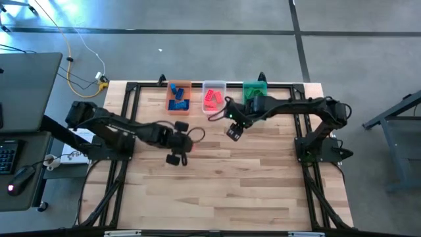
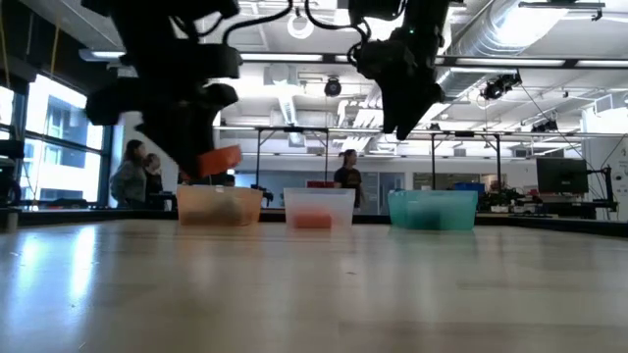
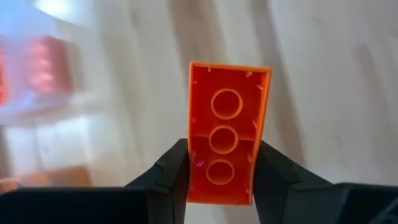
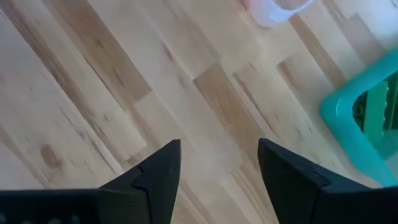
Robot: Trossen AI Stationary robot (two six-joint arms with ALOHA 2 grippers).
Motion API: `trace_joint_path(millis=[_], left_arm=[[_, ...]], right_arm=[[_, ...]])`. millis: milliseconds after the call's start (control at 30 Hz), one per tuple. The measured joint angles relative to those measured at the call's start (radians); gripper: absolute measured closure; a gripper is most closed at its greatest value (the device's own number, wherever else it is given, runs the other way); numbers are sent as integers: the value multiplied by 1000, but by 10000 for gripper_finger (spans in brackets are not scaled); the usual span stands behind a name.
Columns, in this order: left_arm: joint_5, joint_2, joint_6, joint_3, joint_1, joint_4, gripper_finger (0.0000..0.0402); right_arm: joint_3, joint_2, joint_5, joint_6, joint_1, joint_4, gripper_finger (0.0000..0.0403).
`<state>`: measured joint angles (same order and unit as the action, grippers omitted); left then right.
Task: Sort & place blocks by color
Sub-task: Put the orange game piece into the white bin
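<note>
Three bins stand along the table's far edge: an orange bin (image 1: 178, 97) with blue blocks, a clear bin (image 1: 213, 97) with red-pink blocks, and a green bin (image 1: 255, 91) with green blocks. My left gripper (image 1: 177, 153) hangs above the table's middle, nearer than the orange bin, shut on an orange-red block (image 3: 227, 124). In the low view that block (image 2: 221, 159) shows below the dark fingers, clear of the table. My right gripper (image 1: 235, 130) hovers open over bare wood just in front of the clear and green bins, with nothing between its fingers (image 4: 155, 174). My left gripper pinches the orange-red block by its two long sides (image 3: 194, 168) between its two fingers, at the end nearest the wrist. The fingers slant steeply down. The block sticks out past the fingertips, its hollow underside with three round tubes toward the camera, lifted clear of the table.
The wooden tabletop (image 1: 223, 191) stretches bare from the arms to the near edge. A desk with a keyboard and mouse (image 1: 13, 164) stands off the table's left side. People (image 2: 132, 176) stand in the room beyond the far edge.
</note>
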<state>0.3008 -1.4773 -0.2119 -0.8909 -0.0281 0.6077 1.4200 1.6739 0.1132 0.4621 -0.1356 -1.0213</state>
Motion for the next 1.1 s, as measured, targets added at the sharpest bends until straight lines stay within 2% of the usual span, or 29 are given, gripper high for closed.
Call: trace_joint_path(millis=[367, 633, 900, 1100], left_arm=[[-3, 0, -167, 0, 249, -269, 297], [-117, 0, -238, -1, 387, -470, 297], [-153, -47, -236, -2, 491, -728, 297], [-163, -117, -217, -2, 557, -798, 297]], right_arm=[[0, 0, 208, 120, 139, -1, 203], [0, 0, 223, 140, 200, 60, 203], [0, 0, 253, 126, 250, 173, 203], [0, 0, 264, 132, 261, 237, 203]])
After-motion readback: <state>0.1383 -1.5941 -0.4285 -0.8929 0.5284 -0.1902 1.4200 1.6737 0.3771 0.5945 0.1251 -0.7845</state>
